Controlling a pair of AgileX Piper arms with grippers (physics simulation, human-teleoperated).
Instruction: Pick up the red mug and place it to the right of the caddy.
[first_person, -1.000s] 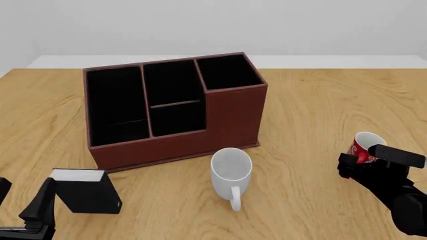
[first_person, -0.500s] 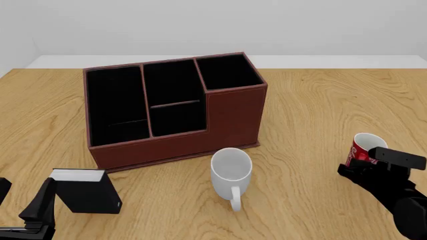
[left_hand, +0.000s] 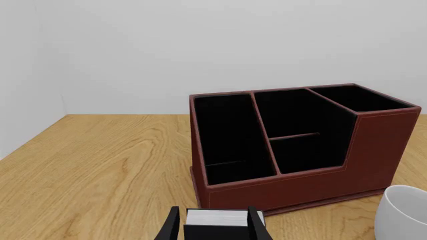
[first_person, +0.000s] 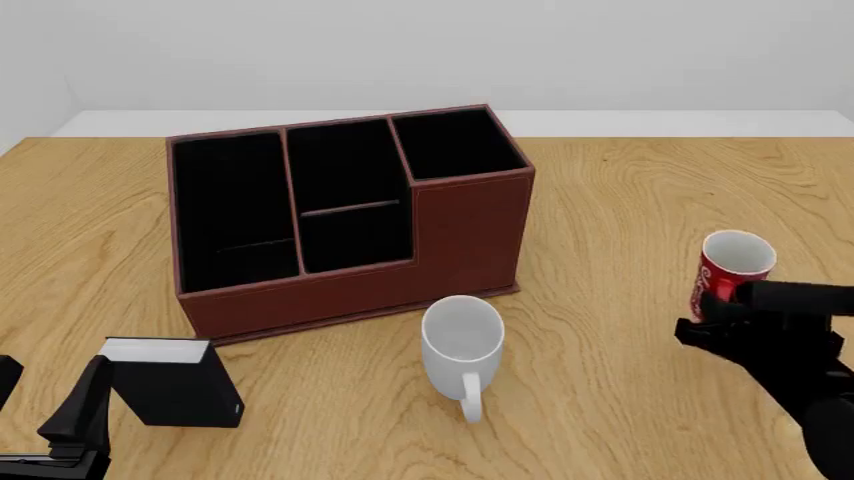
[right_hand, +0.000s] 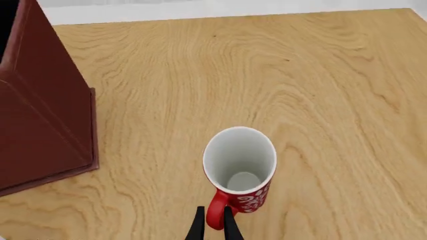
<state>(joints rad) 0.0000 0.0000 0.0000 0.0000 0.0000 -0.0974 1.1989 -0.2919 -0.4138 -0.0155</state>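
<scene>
Right wrist view gives the clearest look at the red mug (right_hand: 240, 167): it stands upright with its white inside showing, and the right gripper (right_hand: 213, 226) has its two thin fingers pressed in on the mug's red handle, pinching it. In the front view the red mug (first_person: 727, 270) sits toward the table's right edge, well apart from the caddy (first_person: 350, 215), with the right gripper (first_person: 747, 310) close against its near side; whether the mug's base is on the wood or just off it I cannot tell. The step in hand looks like the carry — the grasp is made and the placing is not yet done. The next move calls for bringing the mug across toward the caddy's right wall and setting it down upright on the bare wood beside that wall, near but not touching. The white mug (first_person: 462, 343) stands in front of the caddy toward the table's near edge and should stay out of the path. The left gripper (left_hand: 213, 227) waits at the near left corner — its fingers spread either side of the small black box (left_hand: 223, 224), not visibly pinching it.
</scene>
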